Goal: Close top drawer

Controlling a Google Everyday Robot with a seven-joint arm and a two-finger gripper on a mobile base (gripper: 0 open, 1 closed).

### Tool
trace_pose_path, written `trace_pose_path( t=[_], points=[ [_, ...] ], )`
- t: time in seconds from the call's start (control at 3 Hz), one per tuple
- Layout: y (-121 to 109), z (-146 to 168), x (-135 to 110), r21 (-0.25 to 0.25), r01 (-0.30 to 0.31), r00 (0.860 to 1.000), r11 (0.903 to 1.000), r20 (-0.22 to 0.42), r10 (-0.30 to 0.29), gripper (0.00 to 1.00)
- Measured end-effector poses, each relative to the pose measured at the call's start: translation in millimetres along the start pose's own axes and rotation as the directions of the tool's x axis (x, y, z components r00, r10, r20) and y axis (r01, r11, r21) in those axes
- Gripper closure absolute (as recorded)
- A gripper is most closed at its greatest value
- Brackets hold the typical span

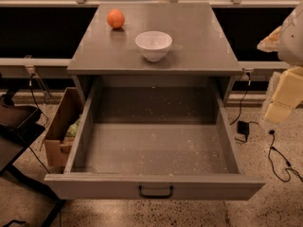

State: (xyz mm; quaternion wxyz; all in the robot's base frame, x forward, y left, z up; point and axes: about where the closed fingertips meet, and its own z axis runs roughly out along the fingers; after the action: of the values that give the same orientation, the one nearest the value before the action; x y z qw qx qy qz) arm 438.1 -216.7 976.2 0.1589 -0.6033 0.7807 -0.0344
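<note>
- The top drawer (156,150): matte grey, boxy, pulled out below the worktop (203,46); pale specks on its floor, black loop handle (155,192).
- On the worktop: a round white bowl (153,45) and an orange (115,19).
- The tool (283,98): cream, blocky, at the right edge; I cannot tell its grip.

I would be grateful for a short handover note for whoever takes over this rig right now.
Gripper: at the right edge of the view, beside the cabinet, not touching the drawer.
Top drawer: pulled far out, with only pale specks inside and its black handle free.
Done: nothing yet.
Left: bring the gripper to the drawer front and push it shut.
On the cabinet: orange, white bowl.
</note>
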Motion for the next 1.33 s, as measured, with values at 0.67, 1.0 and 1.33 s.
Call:
trace_pose_path(
  t=[0.67, 1.0, 1.33],
  points=[
    [4.9, 0.9, 4.0, 0.032, -0.023, 1.000, 0.9992, -0.014, 0.023, 0.00],
    [22.1, 19.5, 10.9, 0.065, -0.062, 0.997, 0.9960, -0.046, 0.065, 0.00],
    [46.6, 65.1, 19.7, 0.065, -0.101, 0.992, 0.9928, -0.070, 0.105, 0.00]
  ],
)
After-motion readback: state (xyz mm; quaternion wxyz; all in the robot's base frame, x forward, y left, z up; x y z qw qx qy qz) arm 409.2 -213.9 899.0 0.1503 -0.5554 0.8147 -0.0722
